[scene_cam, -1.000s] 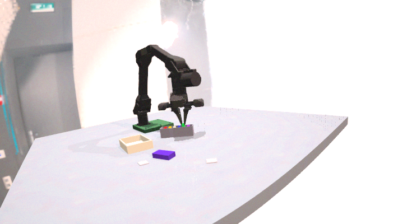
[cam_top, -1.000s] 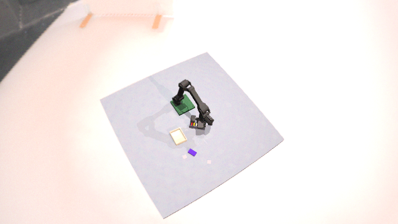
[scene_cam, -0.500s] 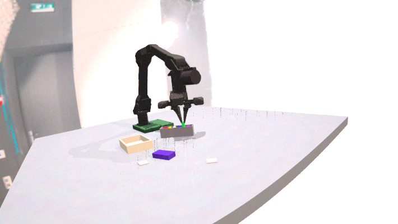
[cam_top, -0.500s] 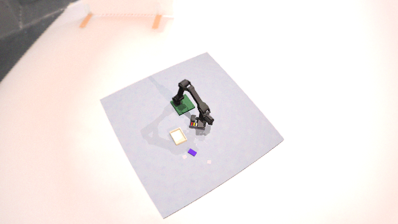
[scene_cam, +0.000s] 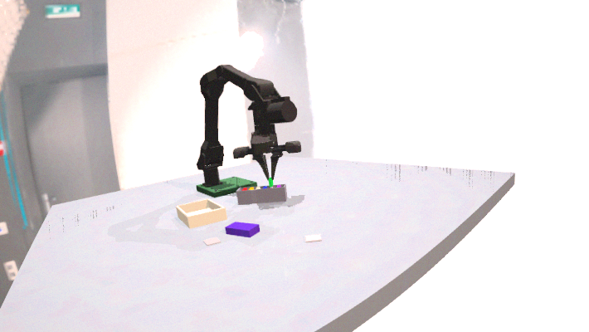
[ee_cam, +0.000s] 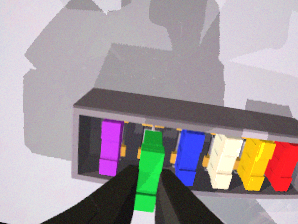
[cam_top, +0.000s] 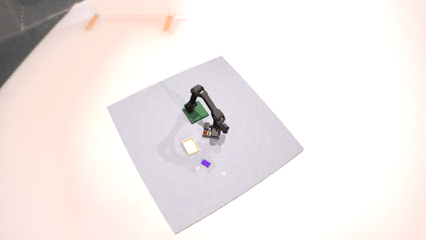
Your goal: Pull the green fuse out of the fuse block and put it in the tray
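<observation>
Green fuse rising out of the block

We have the gripper (ee_cam: 148, 192) clenched on the green fuse (ee_cam: 149, 165), which stands above its slot in the fuse block (ee_cam: 166, 111), between the purple fuse (ee_cam: 109, 148) and blue fuse (ee_cam: 190, 156); we keep it vertical to avoid both, the tray (scene_cam: 202, 212) waiting nearby.

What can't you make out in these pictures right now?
- Green fuse: whether its lower end has cleared the block is unclear; the wrist view looks down its length, and the exterior view is too small.
- Top view: the arm covers the green fuse and part of the block.
- Red fuse: cut off by the wrist view's right edge.
- Tray floor: the near wall partly hides it in the exterior view.
</observation>
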### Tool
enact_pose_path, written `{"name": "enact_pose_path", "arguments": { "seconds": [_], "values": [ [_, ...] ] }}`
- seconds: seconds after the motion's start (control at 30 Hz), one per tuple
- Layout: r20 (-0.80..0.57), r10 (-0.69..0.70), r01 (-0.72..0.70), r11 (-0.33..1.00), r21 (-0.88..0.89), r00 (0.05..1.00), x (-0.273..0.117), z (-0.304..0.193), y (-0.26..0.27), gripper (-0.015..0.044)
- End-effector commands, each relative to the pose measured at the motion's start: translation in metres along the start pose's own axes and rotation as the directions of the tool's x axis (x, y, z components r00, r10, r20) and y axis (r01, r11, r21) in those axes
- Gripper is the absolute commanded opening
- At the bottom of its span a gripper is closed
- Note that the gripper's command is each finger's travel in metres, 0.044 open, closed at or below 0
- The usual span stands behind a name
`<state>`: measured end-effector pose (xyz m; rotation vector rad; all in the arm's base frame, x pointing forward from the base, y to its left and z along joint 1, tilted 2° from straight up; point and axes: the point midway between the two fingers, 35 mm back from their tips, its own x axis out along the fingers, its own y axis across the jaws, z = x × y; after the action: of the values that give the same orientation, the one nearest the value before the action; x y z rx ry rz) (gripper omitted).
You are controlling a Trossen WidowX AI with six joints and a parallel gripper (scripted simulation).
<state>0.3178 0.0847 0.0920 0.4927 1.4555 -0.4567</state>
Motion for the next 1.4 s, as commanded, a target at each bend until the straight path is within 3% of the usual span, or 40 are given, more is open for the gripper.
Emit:
{"name": "enact_pose_path", "arguments": {
  "seconds": [0.0, 1.37],
  "values": [
    [-0.002, 0.000, 0.000, 1.000, 0.001, 1.000, -0.002, 0.000, 0.000, 0.0000],
    [-0.002, 0.000, 0.000, 1.000, 0.001, 1.000, -0.035, 0.011, -0.008, 0.0000]
  ]
}}
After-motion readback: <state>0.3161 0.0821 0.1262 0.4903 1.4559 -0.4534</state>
